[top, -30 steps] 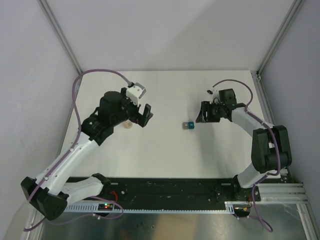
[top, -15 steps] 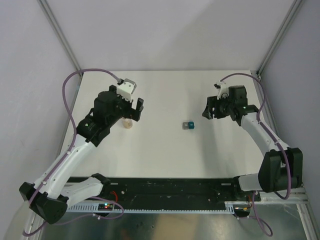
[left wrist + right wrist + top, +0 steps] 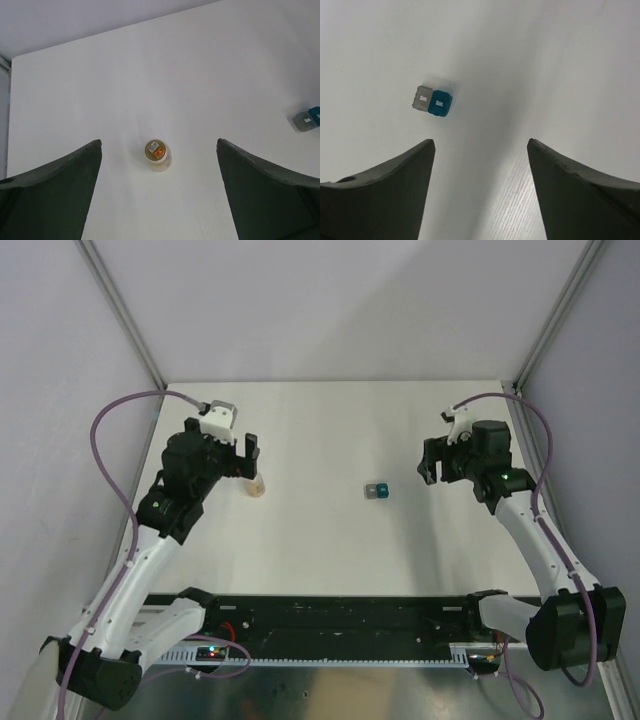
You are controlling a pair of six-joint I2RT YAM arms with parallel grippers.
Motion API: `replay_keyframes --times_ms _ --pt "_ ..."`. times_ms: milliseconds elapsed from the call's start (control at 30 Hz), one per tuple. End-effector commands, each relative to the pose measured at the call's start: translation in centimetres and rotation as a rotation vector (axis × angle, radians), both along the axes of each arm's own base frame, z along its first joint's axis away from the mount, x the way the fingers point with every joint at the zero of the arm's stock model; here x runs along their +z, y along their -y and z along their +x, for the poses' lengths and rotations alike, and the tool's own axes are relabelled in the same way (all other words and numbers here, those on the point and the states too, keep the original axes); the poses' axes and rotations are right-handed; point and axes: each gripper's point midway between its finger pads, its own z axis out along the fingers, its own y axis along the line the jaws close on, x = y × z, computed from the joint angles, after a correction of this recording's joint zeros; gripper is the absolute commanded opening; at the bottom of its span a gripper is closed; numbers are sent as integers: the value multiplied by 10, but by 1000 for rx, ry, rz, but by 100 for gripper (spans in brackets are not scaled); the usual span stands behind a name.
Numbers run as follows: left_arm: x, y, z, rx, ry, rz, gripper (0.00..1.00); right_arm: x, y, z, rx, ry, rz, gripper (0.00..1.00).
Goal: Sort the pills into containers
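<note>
White bench [image 3: 320, 430] with pale grey walls around it carries both containers. An amber vial [image 3: 157, 154] stands upright on the left side, below and just ahead of the left pincer [image 3: 159, 143], whose jaws are spread wide and hold nothing. Near the bench's middle sits the box [image 3: 434, 102], its teal half and grey flap side by side, both marked with small white lettering. Off to its right, well apart from it, the right pincer [image 3: 480, 142] hangs with jaws parted and empty.
</note>
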Motion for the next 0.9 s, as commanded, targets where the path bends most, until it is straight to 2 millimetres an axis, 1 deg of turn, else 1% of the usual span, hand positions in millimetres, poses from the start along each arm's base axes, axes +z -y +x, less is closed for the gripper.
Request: replay_keyframes --times_ms 0,100,267,500,600,867 --pt "18 -14 -1 52 74 -56 100 19 15 2 -49 97 -50 86" --pt "18 -22 -5 70 87 -59 100 27 19 -2 -60 127 -59 94" --pt "17 -32 -11 100 99 -56 100 38 24 -9 -76 158 -63 98" --pt "16 -43 -17 137 117 -54 100 50 34 -20 -111 195 -89 99" --pt "12 -46 -20 149 115 -53 100 57 39 -26 -132 212 -98 100" --pt "4 -52 -27 164 121 -40 100 66 53 -41 -191 237 -129 100"
